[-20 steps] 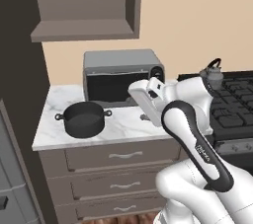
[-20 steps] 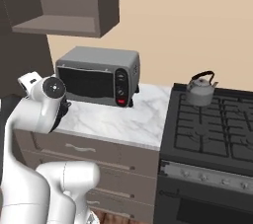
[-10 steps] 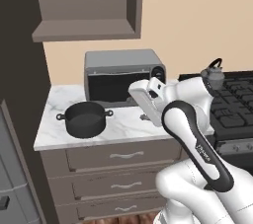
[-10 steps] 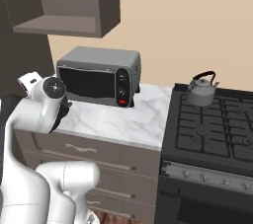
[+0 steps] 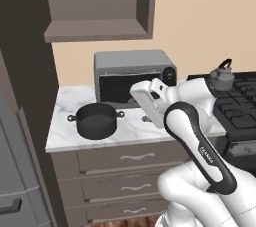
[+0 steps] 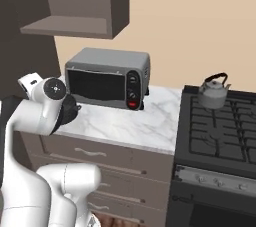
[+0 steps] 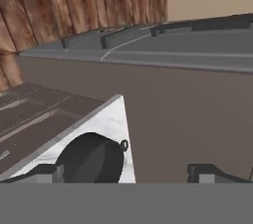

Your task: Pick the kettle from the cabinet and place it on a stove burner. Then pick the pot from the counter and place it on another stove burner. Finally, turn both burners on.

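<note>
The kettle (image 6: 213, 91) stands upright on a rear burner grate of the stove (image 6: 220, 131), at its left side. The pot (image 5: 96, 120) rests on the marble tabletop (image 5: 130, 128), left of the toaster oven (image 5: 134, 75) and near the front edge. In the hand view the gripper (image 7: 129, 172) has its fingers set wide apart, holding nothing, with the pot between and beyond them.

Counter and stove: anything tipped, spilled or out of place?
Nothing stands out. The pot sits upright on the counter, the kettle upright on a back burner. No spills.
</note>
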Robot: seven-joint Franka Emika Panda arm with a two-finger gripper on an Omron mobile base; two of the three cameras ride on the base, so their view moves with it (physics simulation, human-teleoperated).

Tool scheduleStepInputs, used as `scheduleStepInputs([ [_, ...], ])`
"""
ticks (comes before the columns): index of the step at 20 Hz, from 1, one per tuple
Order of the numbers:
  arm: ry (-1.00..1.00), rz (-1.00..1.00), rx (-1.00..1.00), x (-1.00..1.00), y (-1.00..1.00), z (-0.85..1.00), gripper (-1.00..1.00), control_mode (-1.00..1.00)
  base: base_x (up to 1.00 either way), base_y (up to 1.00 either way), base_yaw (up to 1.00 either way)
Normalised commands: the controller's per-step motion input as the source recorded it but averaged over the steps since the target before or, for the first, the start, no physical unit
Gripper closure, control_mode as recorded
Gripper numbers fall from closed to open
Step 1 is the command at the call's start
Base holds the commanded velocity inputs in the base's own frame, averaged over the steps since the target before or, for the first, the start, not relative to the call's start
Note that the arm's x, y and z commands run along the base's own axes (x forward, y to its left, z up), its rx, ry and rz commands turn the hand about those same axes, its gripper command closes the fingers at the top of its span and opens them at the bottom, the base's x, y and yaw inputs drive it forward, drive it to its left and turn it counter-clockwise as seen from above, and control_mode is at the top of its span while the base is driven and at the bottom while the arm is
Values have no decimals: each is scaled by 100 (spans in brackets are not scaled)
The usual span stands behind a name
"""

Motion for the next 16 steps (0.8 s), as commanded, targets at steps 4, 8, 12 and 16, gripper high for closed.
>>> scheduleStepInputs([
  [4, 0, 0, 0, 0, 0, 0, -100, 100, 33, 28, -1],
  [8, 0, 0, 0, 0, 0, 0, -100, 100, 39, 18, 0],
  [12, 0, 0, 0, 0, 0, 0, -100, 100, 42, 18, 0],
  [16, 0, 0, 0, 0, 0, 0, -100, 100, 43, 16, 0],
])
